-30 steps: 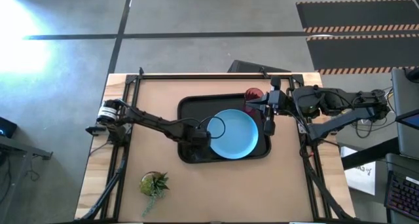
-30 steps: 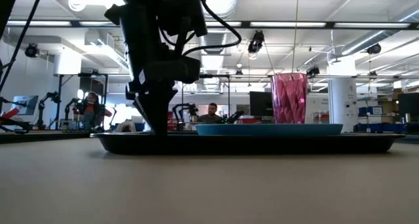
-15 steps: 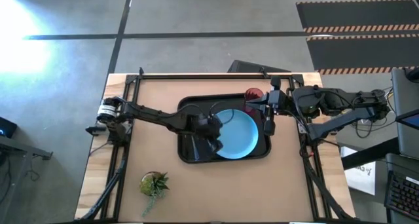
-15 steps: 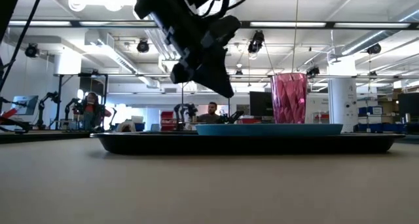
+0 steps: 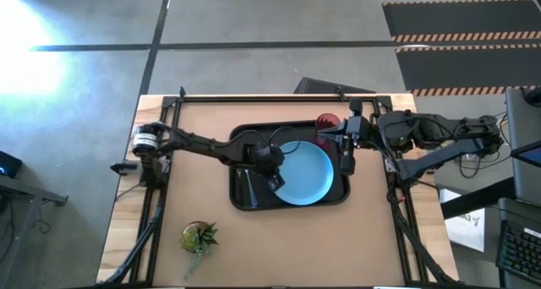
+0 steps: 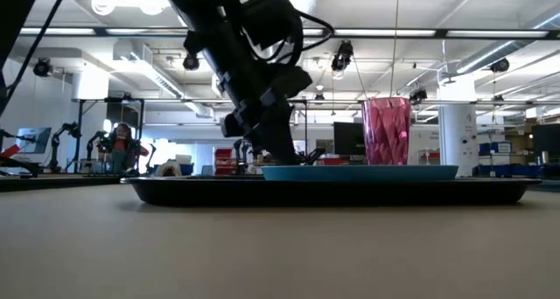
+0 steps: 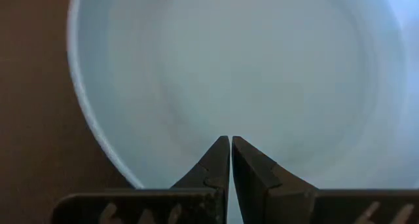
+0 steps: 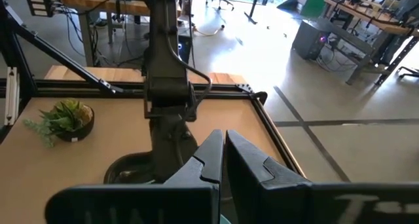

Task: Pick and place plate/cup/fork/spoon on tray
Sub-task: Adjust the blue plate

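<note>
The light-blue plate (image 5: pixel 306 172) lies in the black tray (image 5: pixel 245 196) at mid-table, toward the tray's right side. The dark-red cup (image 6: pixel 386 131) stands upright at the tray's far right corner. My left gripper (image 5: pixel 277 181) is shut and slants down over the plate's left part; its tips (image 7: pixel 230 140) sit just inside the rim. My right gripper (image 5: pixel 347 158) is shut and waits raised over the tray's right edge, beside the cup. Cutlery shows in the tray's left part, left of the plate. My left gripper points its shut fingertips (image 6: pixel 291 159) down at a slant from the table's left onto the plate's left part (image 7: pixel 196 152), just inside the rim. Whether they touch the plate, I cannot tell. The plate lies flat in the tray.
A small green potted plant (image 5: pixel 199 237) stands near the table's front left. Bare tabletop lies in front of the tray and to its left. The room beyond the table holds desks, other robot arms and seated people.
My left gripper, shut throughout, has lifted off the tray floor left of the plate, swung toward the table's right while tipping flatter, and come down again over the plate's left rim. Plate, cup and right arm have kept still.
</note>
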`<state>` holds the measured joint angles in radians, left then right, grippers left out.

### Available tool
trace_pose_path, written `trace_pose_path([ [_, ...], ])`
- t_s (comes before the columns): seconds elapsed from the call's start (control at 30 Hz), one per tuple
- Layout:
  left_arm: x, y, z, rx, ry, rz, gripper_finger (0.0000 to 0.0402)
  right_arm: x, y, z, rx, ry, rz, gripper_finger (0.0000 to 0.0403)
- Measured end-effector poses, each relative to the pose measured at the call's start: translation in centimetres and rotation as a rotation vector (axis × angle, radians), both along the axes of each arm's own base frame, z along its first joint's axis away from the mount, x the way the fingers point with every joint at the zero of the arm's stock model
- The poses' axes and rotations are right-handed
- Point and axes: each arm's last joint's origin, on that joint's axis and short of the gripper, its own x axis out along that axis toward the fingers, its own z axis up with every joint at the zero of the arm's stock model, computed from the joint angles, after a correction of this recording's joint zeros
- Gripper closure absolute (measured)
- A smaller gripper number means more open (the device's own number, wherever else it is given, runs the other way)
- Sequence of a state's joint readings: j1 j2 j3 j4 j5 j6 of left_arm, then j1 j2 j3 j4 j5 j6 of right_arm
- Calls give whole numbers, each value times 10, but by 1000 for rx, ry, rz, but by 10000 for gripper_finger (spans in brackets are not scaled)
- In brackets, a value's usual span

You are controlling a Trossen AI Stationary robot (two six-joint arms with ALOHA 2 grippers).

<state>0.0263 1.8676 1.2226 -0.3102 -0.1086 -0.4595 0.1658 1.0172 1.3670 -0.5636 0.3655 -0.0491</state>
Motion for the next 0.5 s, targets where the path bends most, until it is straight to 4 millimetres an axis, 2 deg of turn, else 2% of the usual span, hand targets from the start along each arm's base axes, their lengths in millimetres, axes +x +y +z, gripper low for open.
trace_pose_path([
  [0.2,4,-1,-14,-25,26,-15,402,0,0,0,4,0,0,394],
  [0.5,1,-2,-15,-41,76,-20,402,0,0,0,4,0,-2,394],
])
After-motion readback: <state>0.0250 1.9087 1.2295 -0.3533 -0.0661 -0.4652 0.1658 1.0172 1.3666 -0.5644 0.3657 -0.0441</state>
